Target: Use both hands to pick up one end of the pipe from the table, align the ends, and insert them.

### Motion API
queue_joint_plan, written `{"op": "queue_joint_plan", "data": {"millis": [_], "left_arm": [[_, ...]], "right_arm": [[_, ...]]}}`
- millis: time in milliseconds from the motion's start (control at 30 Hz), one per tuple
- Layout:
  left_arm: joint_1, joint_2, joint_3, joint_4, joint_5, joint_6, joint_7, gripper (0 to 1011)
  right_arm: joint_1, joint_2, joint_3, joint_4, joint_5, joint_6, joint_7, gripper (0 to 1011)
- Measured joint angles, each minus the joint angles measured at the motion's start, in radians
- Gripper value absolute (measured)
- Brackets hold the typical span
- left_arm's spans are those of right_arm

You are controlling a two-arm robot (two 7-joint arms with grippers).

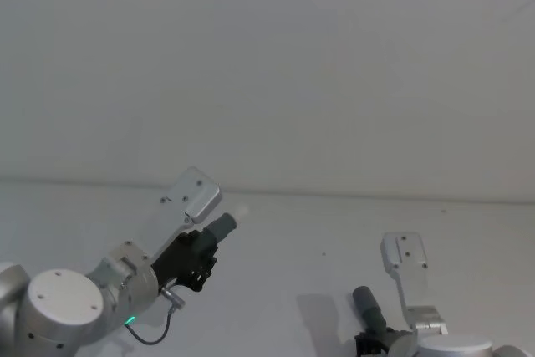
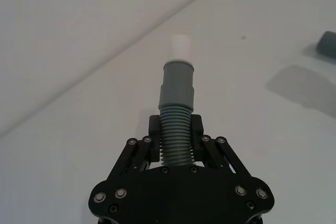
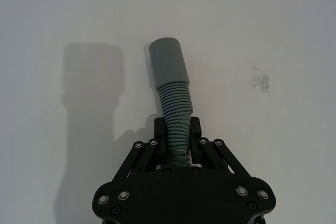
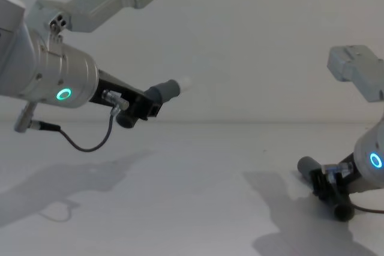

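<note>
Pipe pieces (image 2: 177, 85), ribbed middles between jaws.

1. Soft, even light fills the room; the pale worktop (image 1: 334, 248) shows no glare.
2. Seen from the right wrist, the socket pipe piece (image 3: 169, 77) casts a broad, soft-edged shadow (image 3: 92, 103) beside it on the worktop.
3. From the chest, fainter arm shadows (image 4: 90, 175) spread across the worktop.
4. A ring (image 4: 63, 94) glows brightly on each arm, green on the left, blue on the right.
5. The white-tipped pipe piece (image 4: 165, 91) nearly loses its tip against the pale wall (image 4: 252, 40).
</note>
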Motion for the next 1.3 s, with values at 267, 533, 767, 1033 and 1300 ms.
{"op": "queue_joint_plan", "data": {"millis": [267, 533, 767, 1033, 1300], "left_arm": [[-0.034, 0.053, 0.027, 0.016, 0.005, -0.110, -0.112, 301], [-0.060, 0.094, 0.042, 0.039, -0.002, -0.216, -0.223, 301], [-0.076, 0.125, 0.043, 0.063, -0.023, -0.304, -0.313, 301], [-0.087, 0.144, 0.036, 0.090, -0.045, -0.376, -0.387, 301], [-0.100, 0.154, 0.033, 0.111, -0.058, -0.413, -0.441, 301]], "right_arm": [[-0.002, 0.005, -0.002, 0.000, -0.001, -0.008, 0.006, 225], [-0.017, 0.039, -0.020, -0.003, -0.012, -0.080, 0.034, 225], [-0.035, 0.076, -0.034, -0.012, -0.022, -0.165, 0.067, 225], [-0.062, 0.136, -0.047, -0.025, -0.027, -0.323, 0.135, 225], [-0.086, 0.199, -0.049, -0.021, -0.022, -0.482, 0.221, 225]]}}
